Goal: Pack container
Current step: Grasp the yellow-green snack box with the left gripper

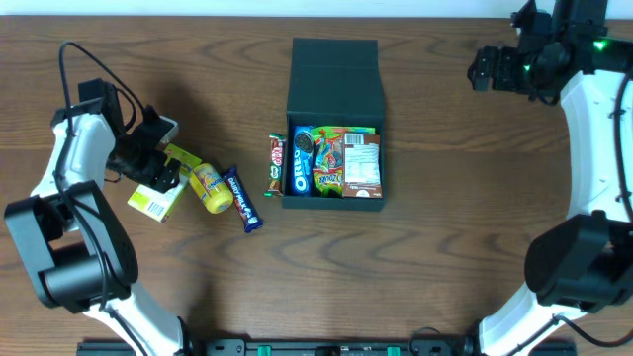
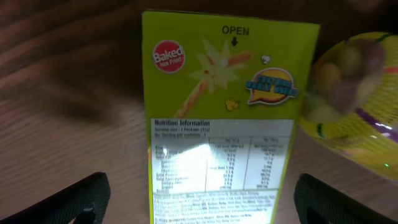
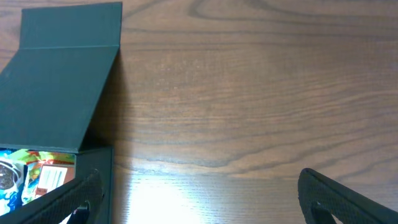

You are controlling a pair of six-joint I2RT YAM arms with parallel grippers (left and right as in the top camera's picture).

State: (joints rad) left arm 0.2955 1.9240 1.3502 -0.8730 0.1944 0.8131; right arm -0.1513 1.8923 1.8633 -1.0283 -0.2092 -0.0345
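The dark teal container [image 1: 332,203] stands at the table's middle, its flap lid [image 1: 334,77] folded back. Inside lie a blue Oreo pack [image 1: 302,160] and other colourful snack packs [image 1: 346,160]. My left gripper [image 1: 163,176] is open and straddles a lime-green snack box [image 1: 156,203]. In the left wrist view that box [image 2: 224,118] lies flat between the spread fingers [image 2: 81,199], apart from both. My right gripper [image 1: 485,69] hangs open at the far right with nothing between its jaws. Its wrist view shows the container [image 3: 56,93] to the left of the gripper [image 3: 199,202].
A yellow candy jar [image 1: 211,186] lies right of the green box, also seen as the jar [image 2: 354,106] in the left wrist view. A dark blue bar [image 1: 243,198] lies beside it. A red-brown bar [image 1: 277,164] rests against the container's left wall.
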